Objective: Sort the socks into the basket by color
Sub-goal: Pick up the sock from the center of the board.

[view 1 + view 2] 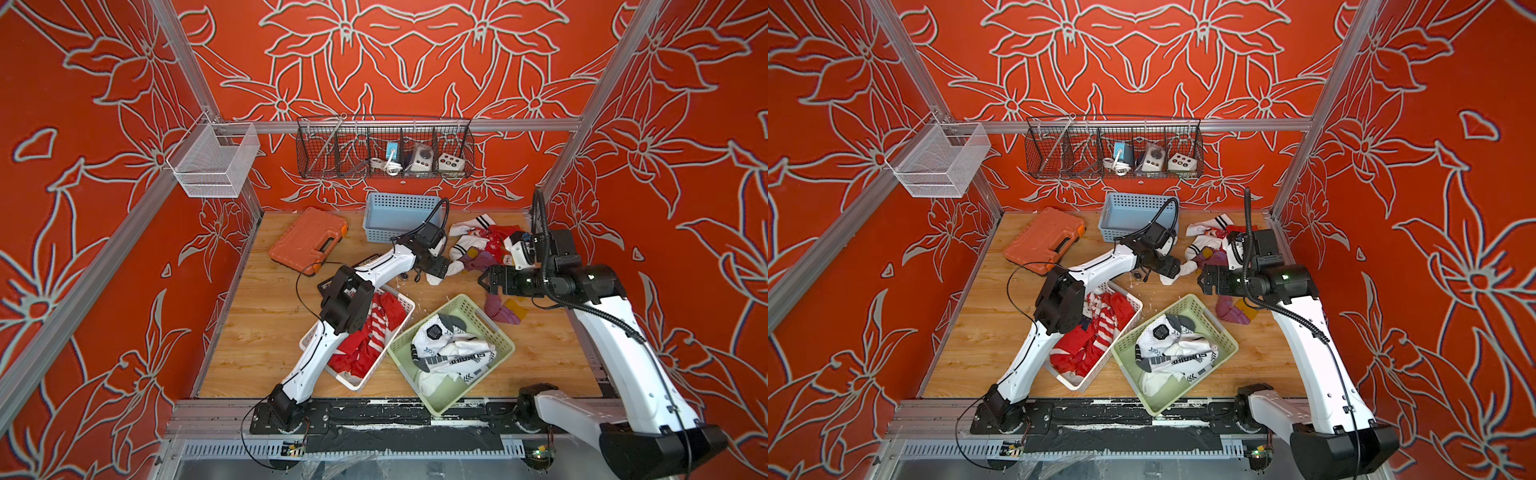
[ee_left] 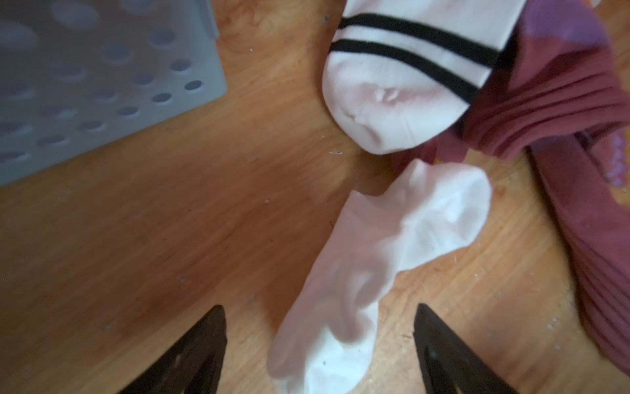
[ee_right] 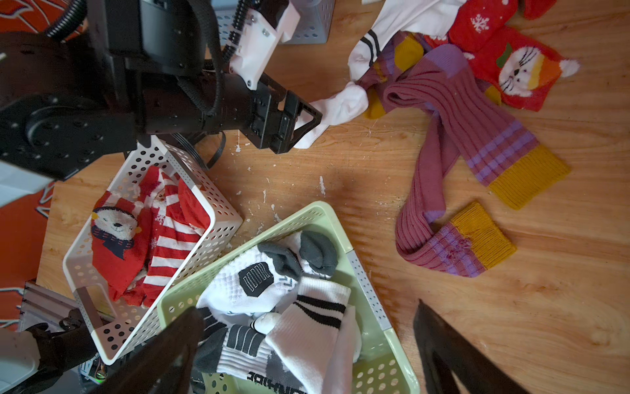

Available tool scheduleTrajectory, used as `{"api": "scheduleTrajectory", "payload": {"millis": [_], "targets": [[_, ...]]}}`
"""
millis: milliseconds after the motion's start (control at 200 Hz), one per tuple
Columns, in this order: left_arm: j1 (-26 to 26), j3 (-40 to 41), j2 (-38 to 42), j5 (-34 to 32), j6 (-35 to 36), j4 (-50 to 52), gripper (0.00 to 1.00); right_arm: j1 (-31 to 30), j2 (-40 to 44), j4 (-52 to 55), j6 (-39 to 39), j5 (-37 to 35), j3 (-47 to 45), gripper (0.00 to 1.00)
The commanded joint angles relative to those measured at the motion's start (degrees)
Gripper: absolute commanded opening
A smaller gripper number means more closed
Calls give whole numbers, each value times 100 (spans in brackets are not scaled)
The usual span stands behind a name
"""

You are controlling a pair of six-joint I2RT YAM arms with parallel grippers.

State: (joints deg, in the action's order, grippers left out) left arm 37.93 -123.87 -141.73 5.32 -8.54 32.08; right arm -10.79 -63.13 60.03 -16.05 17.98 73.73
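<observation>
Ok, left fingers [image 2: 204, 348] were apart, straddling a plain white sock [image 2: 358, 273] that lay flat on the tabletop [image 1: 257, 332], with no contact visible on either side. Right fingers [image 3: 439, 348] were spread wide with nothing between them, hanging over the far rim of the green basket [image 1: 486, 320].

In the way:
- A striped white sock [image 2: 409, 68] lay just past the plain one, on top of the purple socks [image 2: 545, 102].
- The blue basket [image 2: 102, 85] sat just beside the left wrist.
- The right arm reached in near the sock pile [image 1: 478, 241], above the purple socks [image 1: 503, 309].

Already sorted: red socks [image 3: 119, 252] in the white basket [image 3: 223, 218], and white socks [image 3: 272, 290] in the green one. The two baskets sat just beside each other.

Room: there was bare wood between the plain sock and the front baskets, and a wide bare strip in front of the orange case [image 1: 307, 239]. The pile hugged the back right corner. The green basket's front corner hung over the tabletop's front edge.
</observation>
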Motion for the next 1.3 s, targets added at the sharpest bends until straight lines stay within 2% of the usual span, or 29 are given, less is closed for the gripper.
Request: {"api": "scheduleTrajectory", "payload": {"millis": [0, 150, 245, 465, 540, 826, 1026, 1296], "targets": [[48, -115, -122, -62, 142, 291, 76, 43, -42, -61, 129, 47, -50, 98], [48, -8, -128, 2, 106, 281, 62, 57, -47, -67, 138, 27, -46, 98], [54, 78, -83, 30, 106, 229, 50, 68, -35, -88, 129, 47, -68, 98], [65, 174, 104, 65, 115, 190, 16, 73, 28, -88, 112, 48, -105, 98], [65, 227, 234, 81, 133, 146, 0, 68, 30, -88, 109, 57, -113, 98], [65, 284, 791, 212, 316, 191, 0, 68, 90, -88, 76, 64, -98, 98], [64, 326, 1288, 568, 482, 434, 0, 70, 106, -140, 50, 115, -147, 98], [73, 1027, 2379, 1199, 471, 539, 0, 76, 28, -202, 21, 193, -101, 98]]}}
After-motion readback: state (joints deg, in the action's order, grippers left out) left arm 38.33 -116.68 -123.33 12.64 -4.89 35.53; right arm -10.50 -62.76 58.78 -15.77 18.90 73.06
